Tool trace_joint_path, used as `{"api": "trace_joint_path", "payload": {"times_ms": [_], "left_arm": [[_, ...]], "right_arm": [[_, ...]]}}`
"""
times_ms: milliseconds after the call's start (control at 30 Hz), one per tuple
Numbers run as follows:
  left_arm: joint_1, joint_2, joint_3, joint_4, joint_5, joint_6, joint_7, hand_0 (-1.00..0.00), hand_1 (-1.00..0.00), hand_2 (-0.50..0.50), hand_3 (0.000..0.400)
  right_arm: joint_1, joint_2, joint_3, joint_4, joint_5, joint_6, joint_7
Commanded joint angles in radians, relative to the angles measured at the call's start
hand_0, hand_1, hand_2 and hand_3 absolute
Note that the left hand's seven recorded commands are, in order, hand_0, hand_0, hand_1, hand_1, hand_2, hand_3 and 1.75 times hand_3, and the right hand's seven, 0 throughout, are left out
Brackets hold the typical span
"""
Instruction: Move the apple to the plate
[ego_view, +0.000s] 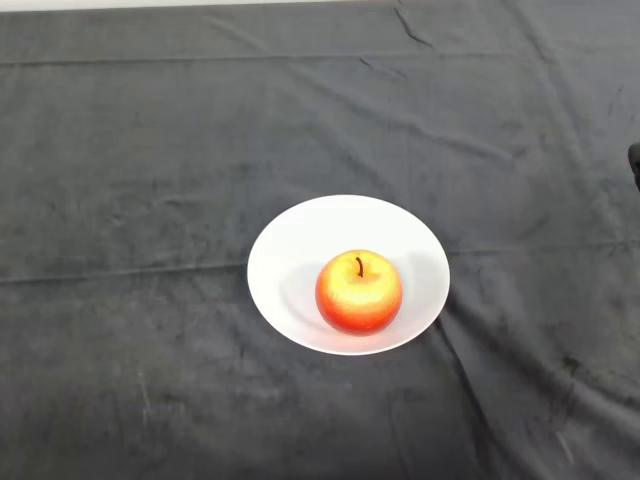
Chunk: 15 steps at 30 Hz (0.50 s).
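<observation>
Overhead, a dark grey cloth covers the whole table, soft and slightly creased, with long folds running across the upper part and lower right of the frame. Just right of centre sits a round white plate, smooth and shallow. On it, toward its lower half, rests the apple, upright, red blending to yellow around its short dark stem.

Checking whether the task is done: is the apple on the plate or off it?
On it. The apple sits upright, stem up, inside the white plate.
</observation>
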Motion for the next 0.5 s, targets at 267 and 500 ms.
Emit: {"api": "trace_joint_path", "payload": {"times_ms": [267, 500], "left_arm": [[0.018, 0.049, -0.013, -0.013, 0.006, 0.02, 0.001, 0.0, 0.0, 0.0, 0.0], [0.018, 0.047, -0.014, -0.017, 0.008, 0.024, -0.001, 0.0, 0.0, 0.0, 0.0]], "right_arm": [[-0.022, -0.028, -0.012, 0.005, 0.0123, -0.004, 0.0035], [-0.022, -0.028, -0.0121, 0.005, 0.012, -0.004, 0.0035]]}}
